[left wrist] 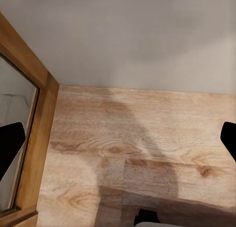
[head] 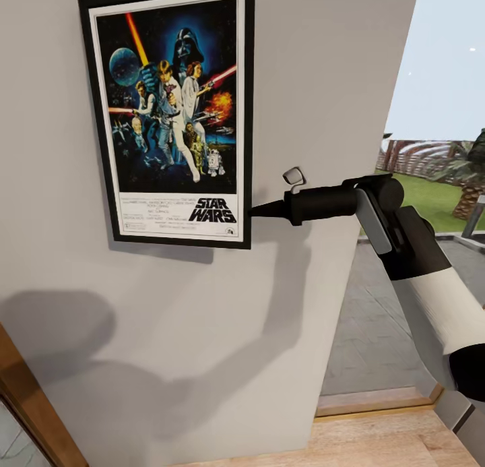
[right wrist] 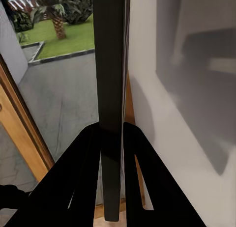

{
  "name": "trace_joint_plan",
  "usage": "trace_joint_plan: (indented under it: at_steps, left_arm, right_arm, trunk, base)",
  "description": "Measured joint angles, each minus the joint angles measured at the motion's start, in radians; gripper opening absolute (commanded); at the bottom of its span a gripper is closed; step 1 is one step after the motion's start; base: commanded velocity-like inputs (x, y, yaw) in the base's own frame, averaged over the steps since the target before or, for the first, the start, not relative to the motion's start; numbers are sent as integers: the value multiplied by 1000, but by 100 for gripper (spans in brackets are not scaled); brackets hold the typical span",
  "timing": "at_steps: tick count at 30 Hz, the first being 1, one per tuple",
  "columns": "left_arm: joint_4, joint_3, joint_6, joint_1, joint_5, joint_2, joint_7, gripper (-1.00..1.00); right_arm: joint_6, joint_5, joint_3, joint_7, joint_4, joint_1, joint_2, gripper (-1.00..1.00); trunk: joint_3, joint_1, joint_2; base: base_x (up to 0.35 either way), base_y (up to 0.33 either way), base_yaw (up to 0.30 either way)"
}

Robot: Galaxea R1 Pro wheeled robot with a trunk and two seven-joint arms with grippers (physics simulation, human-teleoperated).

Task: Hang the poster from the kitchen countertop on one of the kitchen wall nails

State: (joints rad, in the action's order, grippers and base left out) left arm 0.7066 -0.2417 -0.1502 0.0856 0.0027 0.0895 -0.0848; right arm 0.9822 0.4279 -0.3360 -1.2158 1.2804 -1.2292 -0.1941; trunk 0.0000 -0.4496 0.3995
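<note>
Held just off the grey wall (head: 323, 83), the poster (head: 172, 110) is the landmark for everything else: black frame, white border, dark blue artwork with the figures, and the STAR WARS title along its bottom. It sits slightly tilted, top edge leaning a bit to the left. The right gripper (head: 259, 211) comes in from the right of the poster and is pinched onto the frame's right edge, down near the lower corner. The right wrist view backs that up pretty clearly: both dark fingers (right wrist: 81, 173) are clamped on either side of the thin black frame (right wrist: 110, 89), which runs edge-on straight between them, with the wall just beside it. A shadow falls on the wall below and right of the poster. Further right of the poster, past the wall's edge, there's a paved patio (head: 377, 319) and green lawn (head: 431, 197) outside. The left gripper (left wrist: 118, 138) is released, its finger tips (left wrist: 10, 143) wide apart at the edges of its own view, aimed down at wooden floor (left wrist: 147, 153) by a wood-framed panel (left wrist: 37, 138).
</note>
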Motion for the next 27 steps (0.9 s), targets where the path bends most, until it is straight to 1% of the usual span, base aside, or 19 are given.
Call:
trace_joint_plan:
  at_steps: [5, 10, 21, 27]
  left_arm:
    - [0, 0, 0, 0, 0, 0, 0, 100]
    - [0, 0, 0, 0, 0, 0, -1, 100]
    - [0, 0, 0, 0, 0, 0, -1, 100]
    - [0, 0, 0, 0, 0, 0, 0, 100]
  right_arm:
    - [-19, 1, -1, -1, 0, 4, 0, -100]
    - [-41, 0, -1, -2, 1, 29, 0, -100]
    - [-53, 0, -1, -2, 5, 70, -3, -100]
    - [-103, 0, -1, -7, 7, 92, -3, -100]
  trunk:
    - [0, 0, 0]
    - [0, 0, 0]
    - [0, 0, 0]
    - [0, 0, 0]
  base:
    - [0, 0, 0]
    - [0, 0, 0]
    - [0, 0, 0]
    - [0, 0, 0]
